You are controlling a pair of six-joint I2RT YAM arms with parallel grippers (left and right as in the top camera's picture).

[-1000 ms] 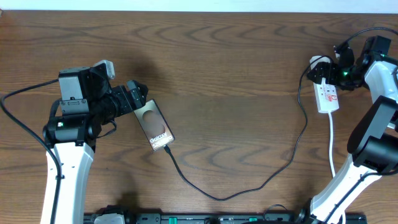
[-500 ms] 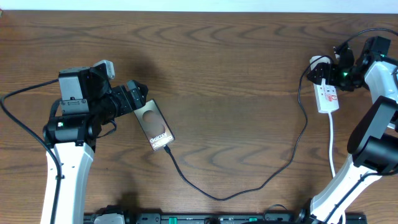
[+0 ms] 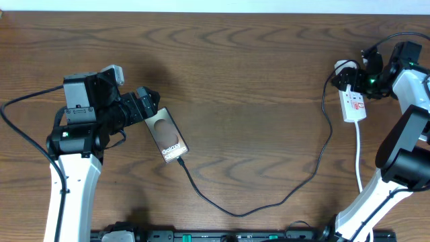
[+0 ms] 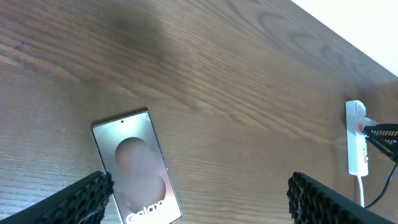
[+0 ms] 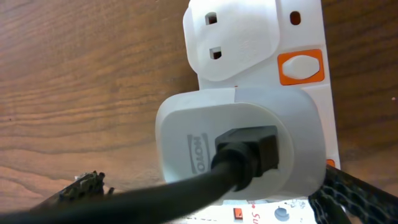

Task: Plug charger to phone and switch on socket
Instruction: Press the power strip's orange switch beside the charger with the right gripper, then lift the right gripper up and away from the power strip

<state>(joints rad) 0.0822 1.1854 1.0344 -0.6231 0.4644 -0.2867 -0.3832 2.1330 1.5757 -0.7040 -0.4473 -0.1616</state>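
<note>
At the 9 o'clock side of a wooden table, the phone is lying flat, screen up, its long axis running from 11 to 5 o'clock in the overhead view. The left gripper is hovering at the phone's 11 o'clock end with its jaws standing wide apart and clamping nothing; it is not touching the phone. The left wrist camera is showing the two black fingers far apart at the bottom of the frame, with the near end of the phone lying between them. The charger is meeting the phone's 5 o'clock end with its tip, then looping toward 6 o'clock and climbing up to the 2 o'clock corner. Over there its white plug is sitting in the socket, which is lying on the table with its white cord trailing toward 6 o'clock. The right gripper is hanging just over the plugged end of the socket, jaws spread apart on either side of the plug and gripping nothing. An orange switch is showing beside the empty outlet; its position cannot be told.
</note>
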